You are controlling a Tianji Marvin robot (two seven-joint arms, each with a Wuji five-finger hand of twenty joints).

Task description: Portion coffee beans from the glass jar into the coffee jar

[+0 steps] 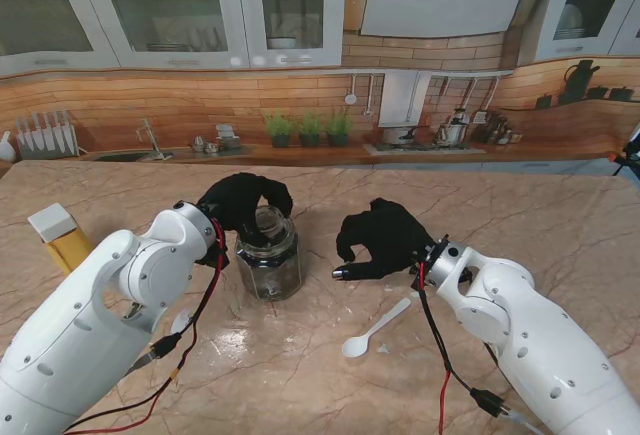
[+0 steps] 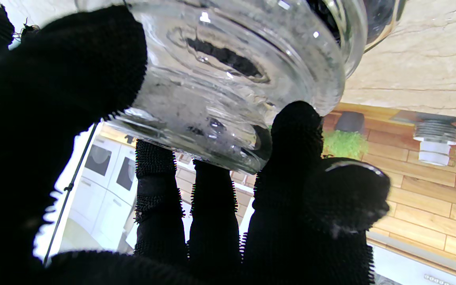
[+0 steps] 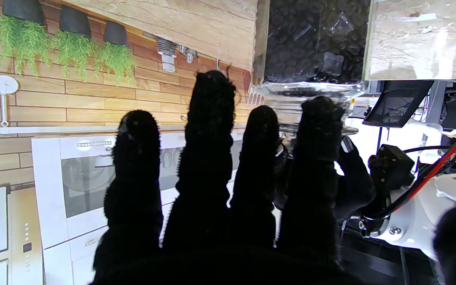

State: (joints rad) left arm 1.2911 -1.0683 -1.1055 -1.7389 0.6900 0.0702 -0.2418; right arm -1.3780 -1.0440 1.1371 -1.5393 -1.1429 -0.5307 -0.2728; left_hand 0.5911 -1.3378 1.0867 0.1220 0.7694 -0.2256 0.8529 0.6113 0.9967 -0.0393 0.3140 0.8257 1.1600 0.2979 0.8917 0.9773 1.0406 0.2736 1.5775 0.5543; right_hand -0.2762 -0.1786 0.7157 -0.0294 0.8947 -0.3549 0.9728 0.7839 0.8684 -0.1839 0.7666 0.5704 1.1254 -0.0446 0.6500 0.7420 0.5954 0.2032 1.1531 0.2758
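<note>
**Steady the jar before scooping**

Left hand point(image 1: 243, 202) clamped over glass jar point(image 1: 268, 255), mid-table. Keep upright; grip firm on the rim. Right hand point(image 1: 383, 241) loosely curled, empty, just beside. White spoon point(image 1: 375, 329) nearer to me, untouched; reach cleanly.

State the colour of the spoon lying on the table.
White spoon, clearest in the stand view.

Clear glossy glass jar point(image 1: 268, 255), matt knitted black fingers point(image 2: 295, 134) (nubbed); polished marble table point(image 1: 560, 205), white plastic spoon point(image 1: 375, 330)
</note>
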